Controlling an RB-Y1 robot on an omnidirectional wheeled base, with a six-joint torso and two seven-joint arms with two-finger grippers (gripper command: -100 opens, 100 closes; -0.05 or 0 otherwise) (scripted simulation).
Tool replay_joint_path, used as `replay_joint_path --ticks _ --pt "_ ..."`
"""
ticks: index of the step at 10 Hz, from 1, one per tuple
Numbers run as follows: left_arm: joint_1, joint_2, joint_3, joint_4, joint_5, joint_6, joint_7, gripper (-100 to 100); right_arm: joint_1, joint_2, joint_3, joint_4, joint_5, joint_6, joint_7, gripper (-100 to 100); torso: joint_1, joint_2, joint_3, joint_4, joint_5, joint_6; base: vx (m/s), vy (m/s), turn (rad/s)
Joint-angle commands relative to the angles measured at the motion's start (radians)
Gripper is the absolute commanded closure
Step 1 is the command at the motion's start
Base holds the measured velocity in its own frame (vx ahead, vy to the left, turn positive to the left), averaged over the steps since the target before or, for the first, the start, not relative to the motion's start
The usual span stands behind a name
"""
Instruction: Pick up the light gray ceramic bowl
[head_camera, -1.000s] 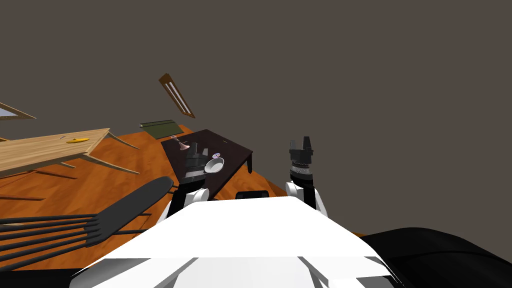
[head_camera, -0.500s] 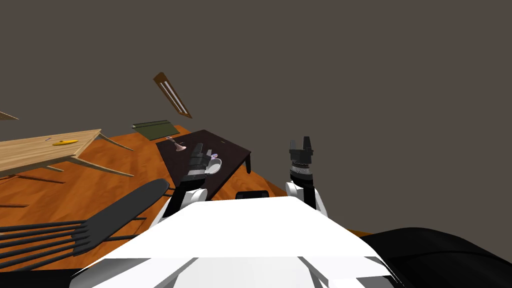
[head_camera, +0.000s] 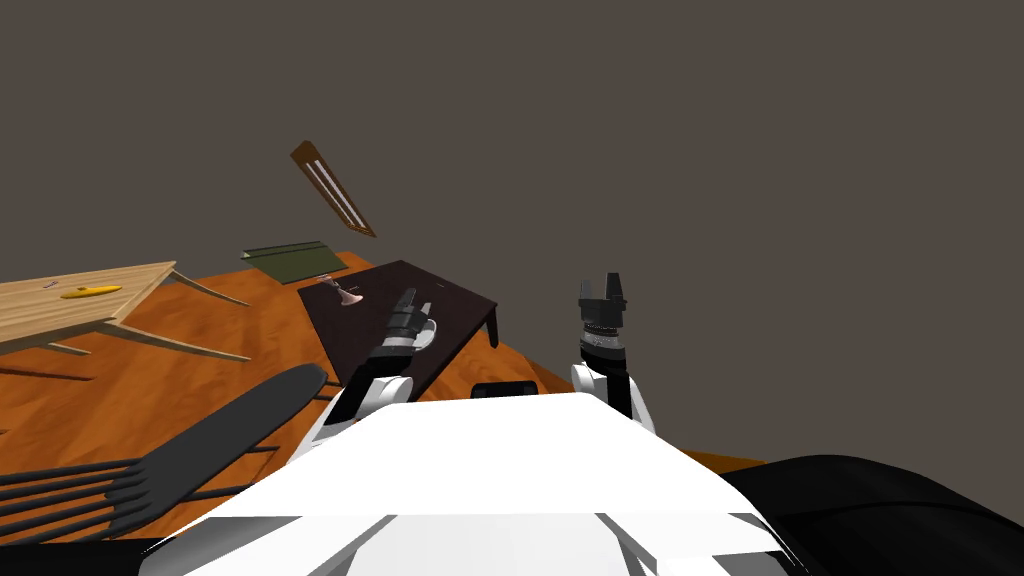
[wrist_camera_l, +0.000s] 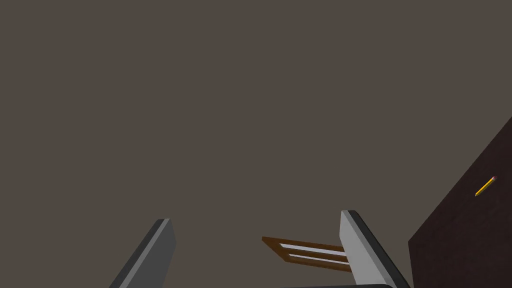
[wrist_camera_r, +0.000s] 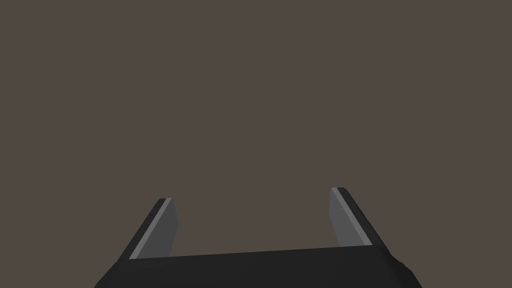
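Note:
The light grey bowl (head_camera: 428, 336) sits on the dark low table (head_camera: 455, 300), near its front edge. My left gripper (head_camera: 408, 296) hangs just left of the bowl and partly covers it. In the left wrist view the left gripper (wrist_camera_l: 255, 216) is open with nothing between its fingers (wrist_camera_l: 356, 240), pointing past the table's corner (wrist_camera_l: 465, 240) at the wall. My right gripper (head_camera: 603, 282) is raised to the right of the table, and the right wrist view shows the right gripper (wrist_camera_r: 251, 195) open and empty.
A pink object (head_camera: 348, 295) and a yellow pencil (wrist_camera_l: 485, 186) lie on the dark table. A light wooden table (head_camera: 60, 305) with a yellow object (head_camera: 90, 291) stands left. A dark spindle chair (head_camera: 200, 440) is near left, a green mat (head_camera: 290, 262) beyond.
The whole head picture has slid left, so I have turned. My left hand has moved forward and right, and now overlaps the bowl. The right arm has held still.

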Motion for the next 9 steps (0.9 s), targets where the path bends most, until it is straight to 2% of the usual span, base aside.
replay_joint_path --ticks 1,4,7,8,9 --pt "-0.007 0.028 -0.006 0.007 0.021 0.05 0.014 -100 0.0 0.0 0.0 0.0 0.0 0.0 0.0 0 0.0 0.0 0.0 0.0 0.0 0.0 0.006 -0.042 -0.034" --pt "-0.015 0.07 -0.02 0.012 0.058 0.126 0.035 -100 0.0 0.0 0.0 0.0 0.0 0.0 0.0 0 0.0 -0.001 0.0 0.0 0.0 0.0 0.012 -0.049 -0.065" --pt "-0.019 0.091 -0.026 0.016 0.076 0.18 0.046 -100 0.0 0.0 0.0 0.0 0.0 0.0 0.0 0 0.0 0.0 0.0 0.0 0.0 0.0 0.006 -0.033 -0.038" --pt "-0.024 0.11 -0.032 0.02 0.095 0.219 0.058 -100 0.0 0.0 0.0 0.0 0.0 0.0 0.0 0 0.001 0.0 0.0 0.0 0.0 0.0 0.014 -0.035 -0.053" --pt "-0.024 0.11 -0.032 0.02 0.095 0.225 0.058 -100 0.0 0.0 0.0 0.0 0.0 0.0 0.0 0 0.001 -0.001 0.0 0.0 0.0 0.0 0.01 -0.028 -0.025"
